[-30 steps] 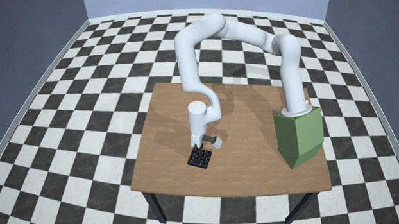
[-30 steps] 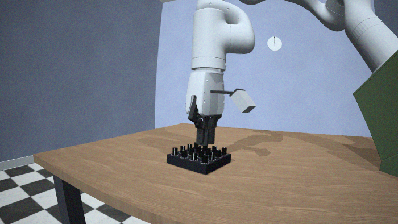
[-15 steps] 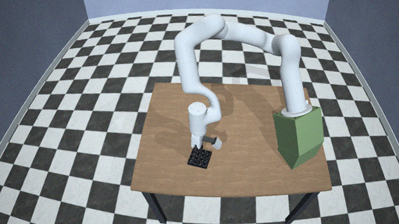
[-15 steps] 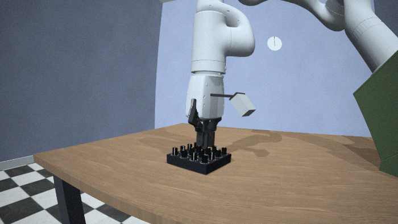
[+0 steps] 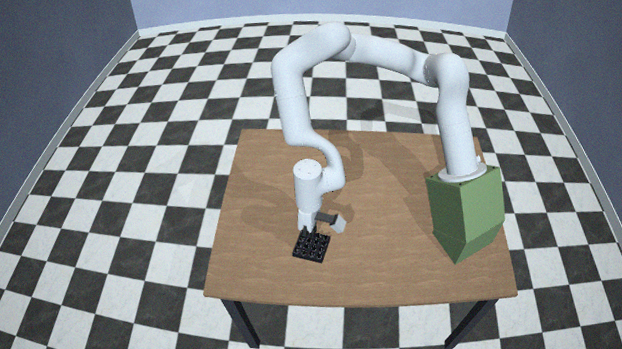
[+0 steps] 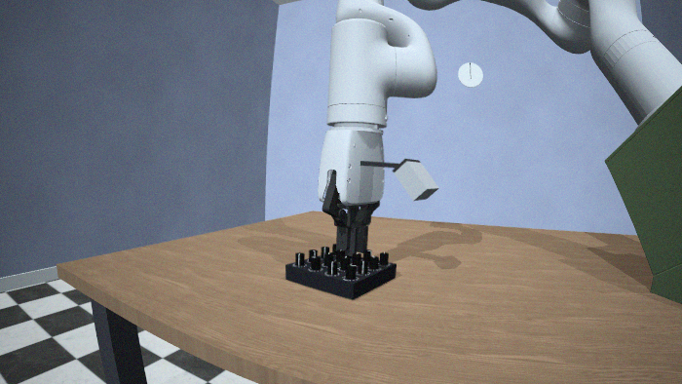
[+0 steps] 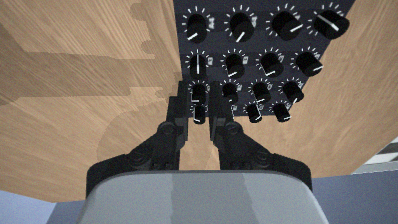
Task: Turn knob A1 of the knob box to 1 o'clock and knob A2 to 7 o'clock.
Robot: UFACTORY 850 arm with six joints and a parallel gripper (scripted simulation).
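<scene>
checkered floor [image 5: 317, 324] [image 6: 78, 358] [image 7: 390, 156] in black and white tiles, with dark blue-gray side walls and a paler blue back wall [image 5: 229, 0] [image 6: 302, 122]. a round white clock [image 6: 471, 74] hangs on the back wall in the exterior view. on the wood-grained desk [image 5: 393, 272] [image 6: 438, 322] [image 7: 75, 30], i see the black knob box [image 5: 308, 259] [image 6: 319, 281] [image 7: 220, 46], flat and upright, toward the left side of the desktop in the top view. its short black knobs carry white lines and stand in four rows.

my white arm [image 5: 291, 99] [image 6: 358, 68] arches over from a green pedestal [image 5: 446, 208] [image 6: 638, 195] at the right of the top view, and its last section points straight down. the black pincer [image 5: 309, 232] [image 6: 352, 250] [image 7: 198, 94] is at the box, its fingers narrowly parted, gripping nothing. through the wrist view, knob a2 [image 7: 198, 93] and knob a1 [image 7: 199, 114] both appear in the gap between the fingers; whether either finger touches a knob, i cannot tell. both are in the row nearest the rear. i cannot read their hours reliably. a pale block [image 5: 339, 224] [image 6: 416, 180] juts out on a dark bracket beside the pincer's white housing.
</scene>
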